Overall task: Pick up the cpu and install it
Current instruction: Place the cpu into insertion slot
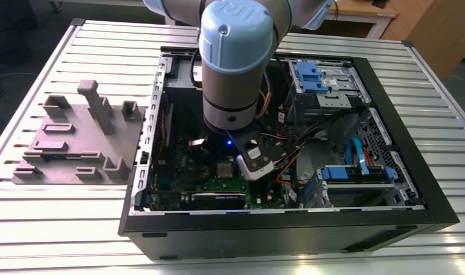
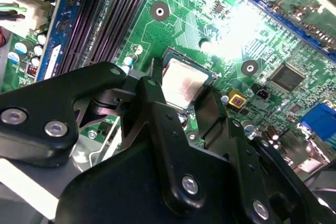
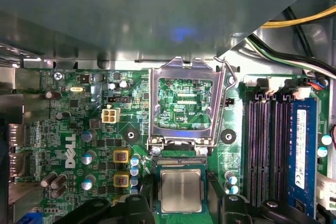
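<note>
The cpu (image 3: pixel 180 189), a small square chip with a shiny grey top, lies flat in the socket on the green motherboard (image 3: pixel 105 145). In the second wrist view the cpu (image 2: pixel 182 80) shows between my black fingers (image 2: pixel 152 98). My gripper (image 3: pixel 181 205) stands open, one finger on each side of the chip with a thin gap to its edges. The silver socket frame (image 3: pixel 181 103) is flipped up beside the chip, its lever (image 3: pixel 227 85) raised. In the exterior view the gripper (image 1: pixel 251 166) reaches down into the open computer case beside the cpu (image 1: pixel 226 169).
The black case walls (image 1: pixel 286 229) ring the board. Memory slots (image 3: pixel 268 145) run beside the socket. Orange and black cables (image 1: pixel 293 143) hang close to the arm. Blue drive brackets (image 1: pixel 312 77) sit on the right side of the case. A grey fixture block (image 1: pixel 79 143) lies on the slatted table.
</note>
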